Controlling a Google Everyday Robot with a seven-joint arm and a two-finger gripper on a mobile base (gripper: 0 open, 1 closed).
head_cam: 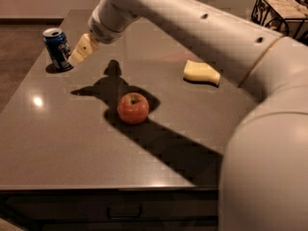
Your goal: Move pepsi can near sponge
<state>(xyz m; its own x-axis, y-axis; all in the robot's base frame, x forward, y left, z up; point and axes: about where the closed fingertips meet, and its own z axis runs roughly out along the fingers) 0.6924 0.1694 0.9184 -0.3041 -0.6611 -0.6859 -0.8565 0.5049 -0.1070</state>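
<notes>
The dark-blue pepsi can (pixel 57 48) stands upright near the far left edge of the grey table (pixel 57 138). The pale yellow sponge (pixel 201 73) lies at the right of the table, far from the can. My gripper (pixel 79 51), with cream fingers, hangs just right of the can, close beside it and above the tabletop. It holds nothing. The white arm reaches in from the right and fills the right side of the view.
A red-orange apple (pixel 133 108) sits in the middle of the table between the can and the sponge. A dark wire basket (pixel 279 8) stands on the table at the top right. The table's front edge runs along the bottom.
</notes>
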